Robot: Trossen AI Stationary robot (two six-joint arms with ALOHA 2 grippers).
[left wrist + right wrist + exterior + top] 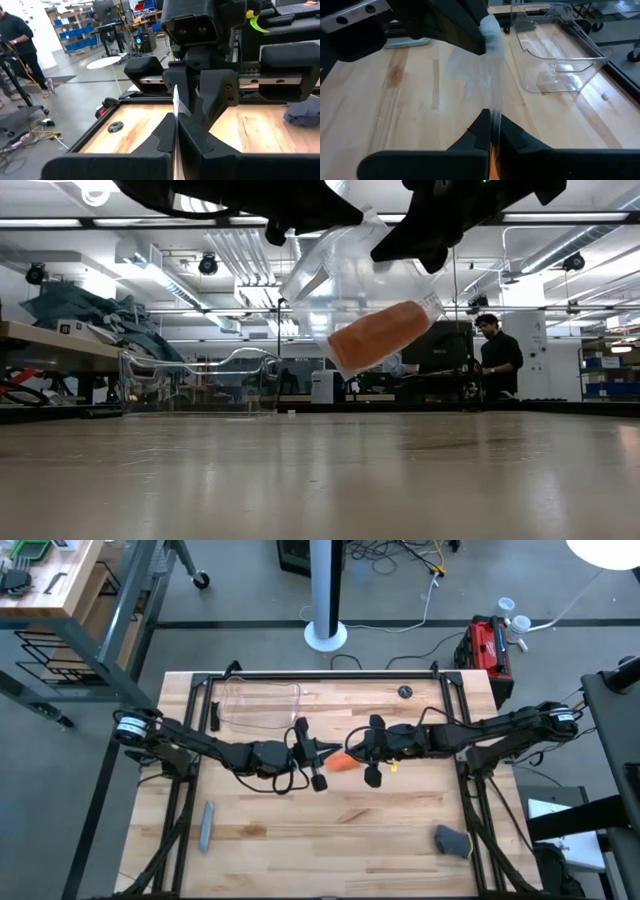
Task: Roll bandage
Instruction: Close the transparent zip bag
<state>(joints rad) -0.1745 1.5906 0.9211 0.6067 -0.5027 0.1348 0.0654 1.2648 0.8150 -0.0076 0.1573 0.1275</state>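
Observation:
The bandage [380, 335] is a stubby orange roll sealed inside a clear plastic wrap [345, 275]. It hangs tilted above the middle of the table, and it shows as an orange spot [343, 762] between the two arms in the high view. My left gripper [322, 753] and my right gripper [360, 752] meet tip to tip over it, each shut on the wrap. In the right wrist view the wrap [487, 85] stretches from my own shut fingers across to the left gripper. My left gripper pinches an upper edge of the clear wrap [176, 102] between its two shut fingers, coming level from the table's left. The wrap is lifted clear of the table. My right gripper pinches the wrap's thin film [493, 117] between its shut fingers, coming level from the table's right, just above the orange roll [491, 155]. The film runs taut between the two grippers, and the roll hangs below, tilted, clear of the table.
A clear plastic container [262, 703] stands at the far left of the table. A grey bar [206, 825] lies near the left front, a dark grey lump [452, 840] at the right front, and a small black disc [404, 692] at the far edge. A person [497, 360] stands in the room behind.

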